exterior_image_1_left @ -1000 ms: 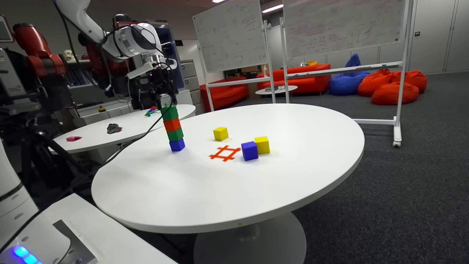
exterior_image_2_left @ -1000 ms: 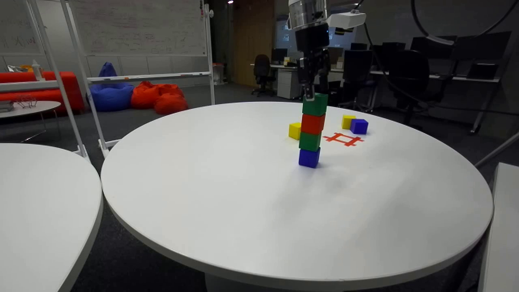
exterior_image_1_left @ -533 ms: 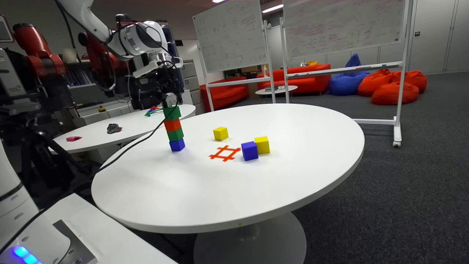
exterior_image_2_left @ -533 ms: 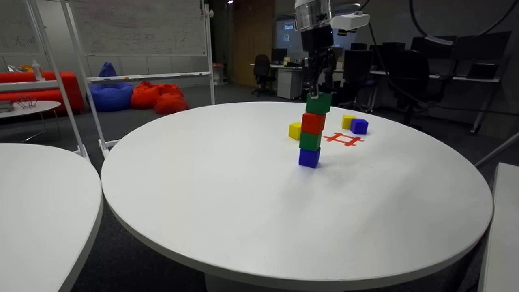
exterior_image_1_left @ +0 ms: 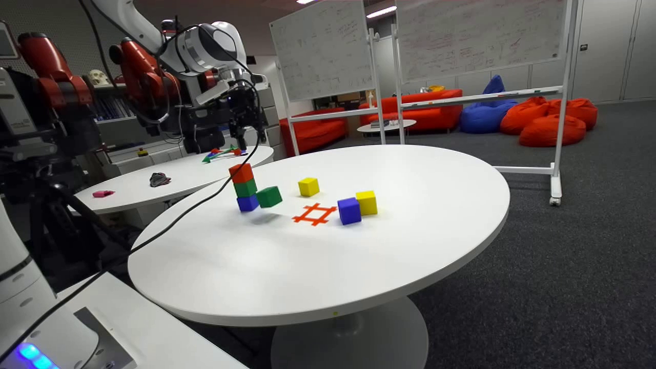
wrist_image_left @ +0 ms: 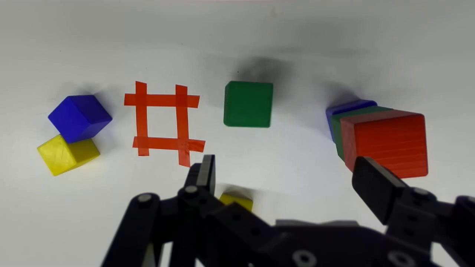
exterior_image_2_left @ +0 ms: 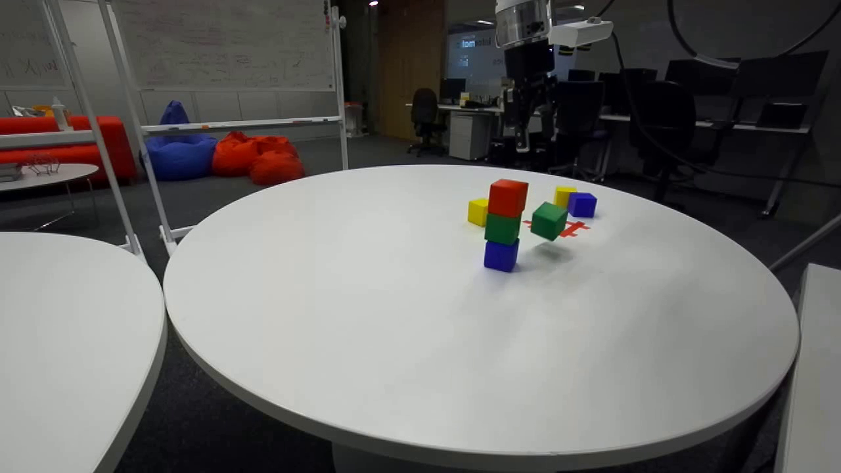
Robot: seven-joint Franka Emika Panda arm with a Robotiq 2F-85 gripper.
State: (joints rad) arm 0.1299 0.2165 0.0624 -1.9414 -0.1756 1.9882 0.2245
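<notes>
One solid green cube (exterior_image_2_left: pixel 549 221) in mid-air, below my spread jaws

My gripper (wrist_image_left: pixel 285 167) shows best in the wrist view: jaws wide apart, one finger (wrist_image_left: pixel 376 189) covering a corner of the red wood-grained cube (wrist_image_left: pixel 395 144). Both exterior views put that cube well below me, atop a lower green cube (exterior_image_2_left: pixel 502 228) and a blue base cube (exterior_image_2_left: pixel 501 255), stacked upright. Right of these three there, the solid green cube tilts clear of the round white table (exterior_image_2_left: pixel 361 328), its shadow (exterior_image_2_left: pixel 556 253) below; from the wrist it looks nearly square-on, between the stack at right and a red tape square (wrist_image_left: pixel 162 100) at left. A lone yellow cube (exterior_image_1_left: pixel 308 187) stands whole in an exterior view; my gripper hides most of it at the wrist. Farther left, a second blue cube (wrist_image_left: pixel 79 118) and a second yellow cube (wrist_image_left: pixel 61 154) sit just beside each other.
</notes>
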